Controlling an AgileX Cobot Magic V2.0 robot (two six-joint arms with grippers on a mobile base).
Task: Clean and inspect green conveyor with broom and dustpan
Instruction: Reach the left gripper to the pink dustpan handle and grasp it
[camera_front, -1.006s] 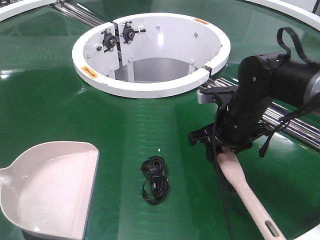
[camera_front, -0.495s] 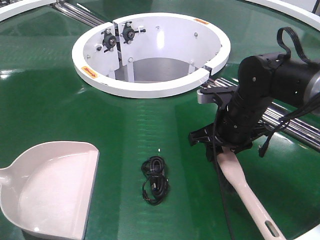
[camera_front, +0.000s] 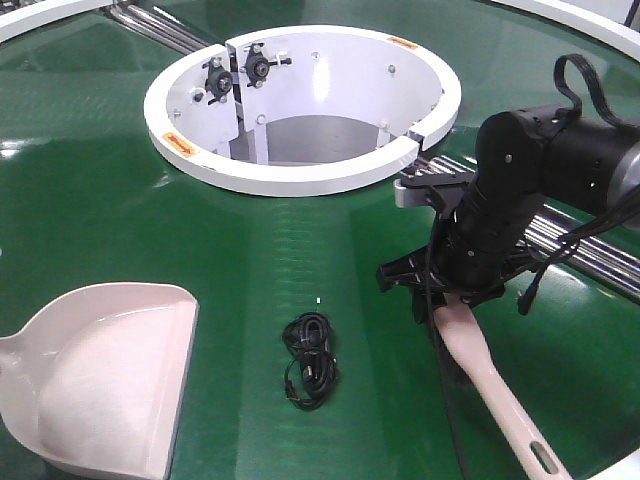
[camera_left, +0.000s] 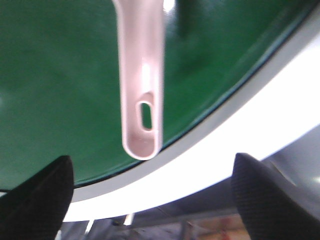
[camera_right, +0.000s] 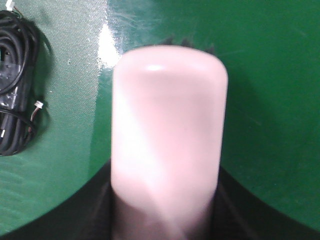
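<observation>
On the green conveyor the pale pink broom lies with its slotted handle pointing to the near right. My right gripper reaches down over the broom's wide head. In the right wrist view that head fills the gap between the dark jaws of the right gripper, which press on both its sides. The dustpan rests at the near left, mouth facing right. Its slotted handle ends just ahead of my left gripper, whose fingers stand wide apart and hold nothing.
A coiled black cable lies between dustpan and broom, also in the right wrist view. The white ring hub sits at the back, silver rollers to its right. The conveyor's white rim runs under the left gripper.
</observation>
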